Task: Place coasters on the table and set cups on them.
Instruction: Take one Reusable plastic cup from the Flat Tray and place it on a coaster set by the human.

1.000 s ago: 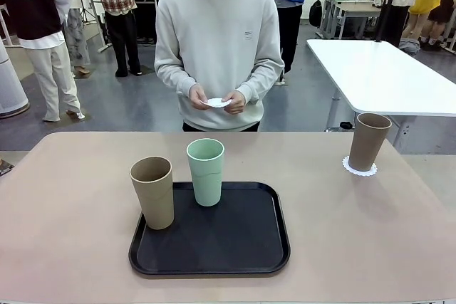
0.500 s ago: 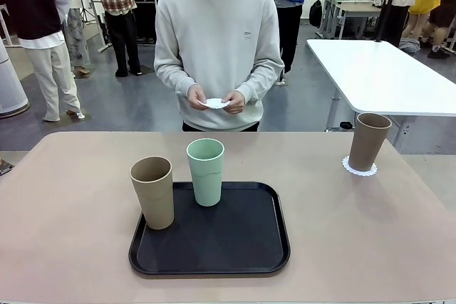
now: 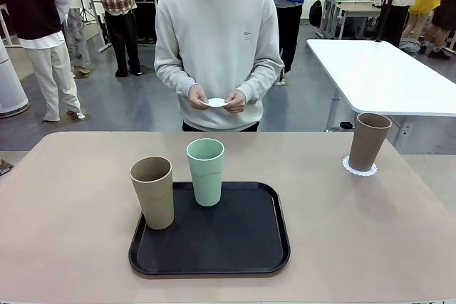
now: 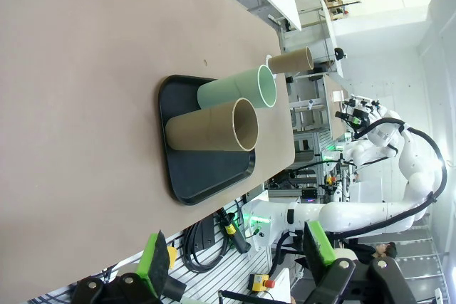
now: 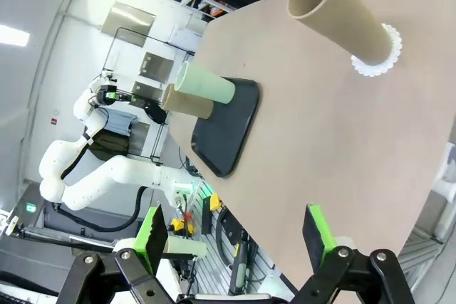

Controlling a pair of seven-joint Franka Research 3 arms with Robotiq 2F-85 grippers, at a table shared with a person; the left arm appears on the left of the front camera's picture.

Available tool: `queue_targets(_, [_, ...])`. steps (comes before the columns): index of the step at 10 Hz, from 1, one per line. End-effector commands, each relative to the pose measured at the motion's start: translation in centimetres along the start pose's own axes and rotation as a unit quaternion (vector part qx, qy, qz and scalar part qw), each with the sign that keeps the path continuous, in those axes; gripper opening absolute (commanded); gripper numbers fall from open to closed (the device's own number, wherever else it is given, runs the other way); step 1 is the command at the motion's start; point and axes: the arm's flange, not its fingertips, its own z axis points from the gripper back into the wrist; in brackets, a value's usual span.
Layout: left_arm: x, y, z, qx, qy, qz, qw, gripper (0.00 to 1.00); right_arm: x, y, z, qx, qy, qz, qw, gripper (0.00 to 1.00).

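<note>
Beige-pink table (image 3: 71, 197): black tray (image 3: 235, 243) bearing tan tumbler (image 3: 152, 192) and mint tumbler (image 3: 205, 171); second tan tumbler (image 3: 369, 142) stands on white lacy doily (image 3: 360, 171). Left pincer (image 4: 235, 248) and right pincer (image 5: 235, 231) gape, empty.

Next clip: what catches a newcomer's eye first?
A black tray at the near middle of the table carries a mint green cup and a tan cup. Far right, a second tan cup stands on a lacy white coaster. Across the table, a person holds a further coaster.

No text can be read; the sweatshirt's (image 3: 214, 55) small chest mark (image 3: 247, 34) is too tiny
</note>
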Motion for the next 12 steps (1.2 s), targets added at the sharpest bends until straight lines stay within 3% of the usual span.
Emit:
queue_targets(1, [0.0,-0.01,-0.01,-0.006,0.001,-0.006,1.0,1.0,-0.76,-0.24,-0.37,-0.027,0.009,-0.03,0.999,1.0])
queue_targets(5, [0.0,-0.01,-0.01,-0.006,0.001,-0.006,1.0,1.0,-1.22,-0.68,-0.88,-0.012,0.024,-0.021,0.999,1.0])
queue_targets(12, [0.0,-0.01,-0.01,-0.006,0.001,-0.006,1.0,1.0,-0.83,-0.94,-0.13,-0.02,0.009,-0.022,1.0,1.0])
